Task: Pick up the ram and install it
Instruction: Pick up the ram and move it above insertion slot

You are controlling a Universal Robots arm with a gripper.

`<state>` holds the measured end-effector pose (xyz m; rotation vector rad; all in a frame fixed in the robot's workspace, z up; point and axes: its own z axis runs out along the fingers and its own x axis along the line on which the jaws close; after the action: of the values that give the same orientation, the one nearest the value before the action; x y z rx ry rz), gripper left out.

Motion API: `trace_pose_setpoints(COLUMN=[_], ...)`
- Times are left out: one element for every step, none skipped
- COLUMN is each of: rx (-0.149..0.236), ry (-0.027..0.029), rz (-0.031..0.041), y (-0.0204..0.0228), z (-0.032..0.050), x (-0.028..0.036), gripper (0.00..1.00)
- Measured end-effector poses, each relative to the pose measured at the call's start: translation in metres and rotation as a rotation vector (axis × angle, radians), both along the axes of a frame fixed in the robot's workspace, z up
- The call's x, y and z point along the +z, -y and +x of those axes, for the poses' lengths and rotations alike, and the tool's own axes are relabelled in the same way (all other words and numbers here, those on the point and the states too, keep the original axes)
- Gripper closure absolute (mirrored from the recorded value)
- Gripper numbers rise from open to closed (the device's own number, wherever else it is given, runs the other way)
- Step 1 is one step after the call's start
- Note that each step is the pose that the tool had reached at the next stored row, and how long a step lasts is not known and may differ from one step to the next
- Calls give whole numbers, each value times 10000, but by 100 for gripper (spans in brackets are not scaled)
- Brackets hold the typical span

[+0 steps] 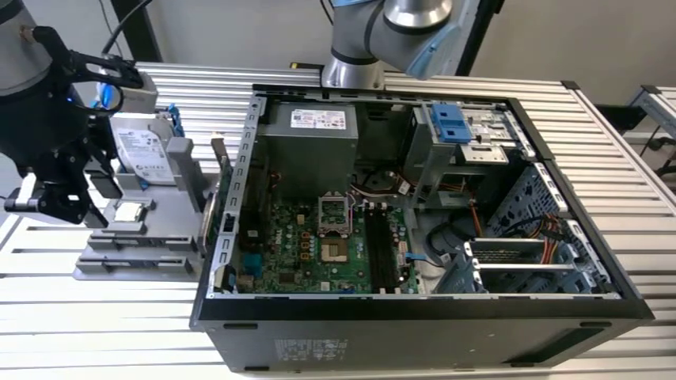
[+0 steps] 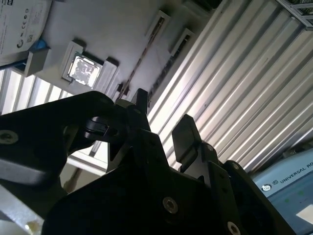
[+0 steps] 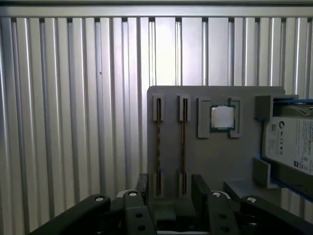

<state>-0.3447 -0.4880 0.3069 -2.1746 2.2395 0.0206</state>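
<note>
Two ram sticks stand edge-on in slots of a grey holder; they appear as thin dark strips, one beside the other, and again in the second wrist view. My gripper hovers above the holder's ram end, open, with nothing between its black fingers. The second wrist view shows the gripper with its jaws apart too. In the exterior view the gripper hangs over the holder at the exterior view's left, outside the computer case.
The holder also carries a square silver processor and a silver hard drive in a blue frame. The open case shows a green motherboard with long black memory slots. Everything rests on a ribbed aluminium table.
</note>
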Motion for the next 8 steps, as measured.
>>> trace_pose_setpoints(rx=[-11,-22,-35,-47,-59,-66,-68,-68], ry=[-2,-3,-7,-12,-16,-18,-23,-28], rz=[-6,-12,-21,-32,-44,-53,-66,-75], y=[-7,-14,-24,-35,-45,-49,-49,-49], z=[0,0,0,0,0,0,1,1], x=[-14,-28,-43,-56,-70,-83,-96,-107], gripper=[0,0,0,0,0,0,0,0])
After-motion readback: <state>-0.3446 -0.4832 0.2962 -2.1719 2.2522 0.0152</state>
